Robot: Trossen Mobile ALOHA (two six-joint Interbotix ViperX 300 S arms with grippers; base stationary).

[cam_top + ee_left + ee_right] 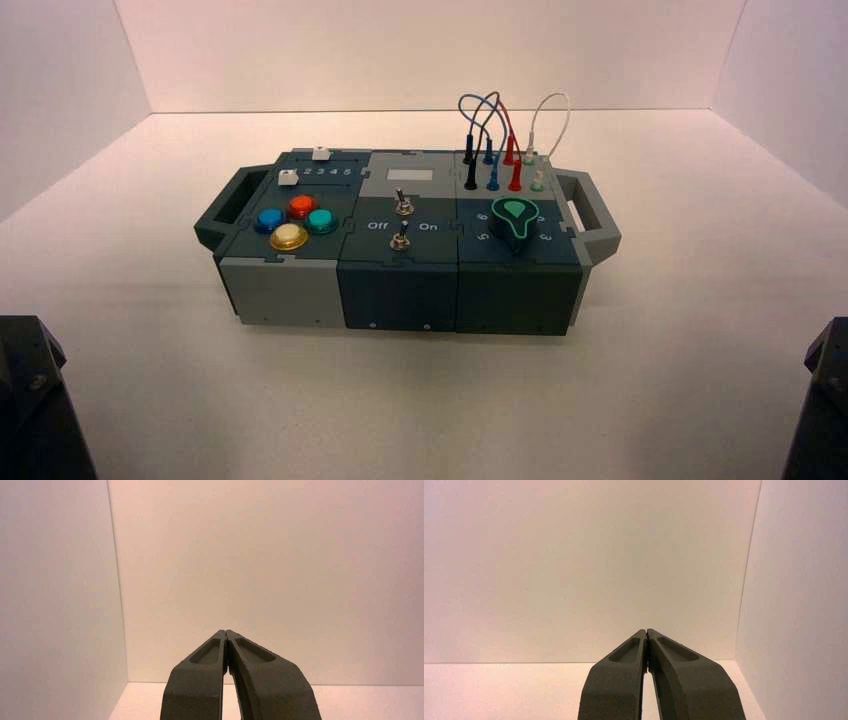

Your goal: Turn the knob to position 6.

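Taking the box [401, 295] as landmark: off its left side waits the left gripper [225, 631], its 2 jaws pressed together on nothing. On the box's right section, toward its front edge, sits the knob [514, 222], teardrop-shaped, dark with a green top. It will probably turn somewhat stiffly; 1 squeeze across its raised sides should grip best. Off the box's right side is the right gripper [646, 630], 2 jaws likewise closed, empty.
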